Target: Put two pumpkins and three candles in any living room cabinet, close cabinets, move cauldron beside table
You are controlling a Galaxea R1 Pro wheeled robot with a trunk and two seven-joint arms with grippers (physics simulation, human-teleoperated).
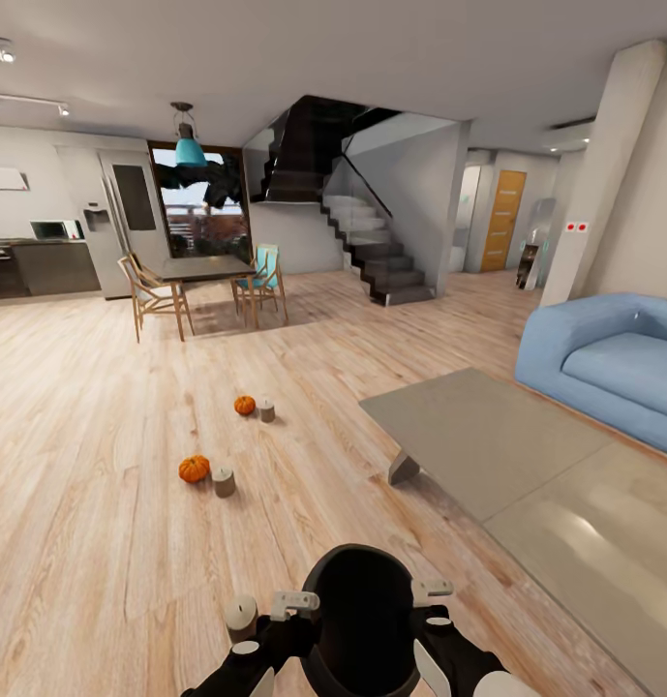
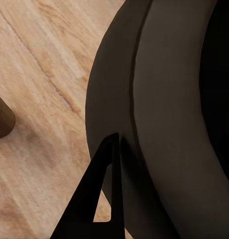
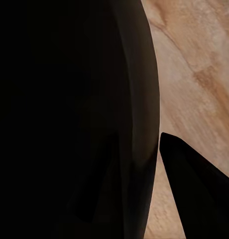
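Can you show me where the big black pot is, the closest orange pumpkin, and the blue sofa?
Black pot (image 1: 364,620): head view, on its dark inside, between the two arms.
Closest pumpkin (image 1: 194,469): head view, on the middle of its orange body, on the floor.
Blue sofa (image 1: 631,368): head view, on its seat cushion.

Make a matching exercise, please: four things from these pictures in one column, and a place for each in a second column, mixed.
1. cauldron
2. near pumpkin
3. sofa
4. dining table

a. far back, with chairs
b. on the floor beside a candle
c. between left gripper and right gripper
d. beyond the coffee table

Pairs: 1-c, 2-b, 3-d, 4-a
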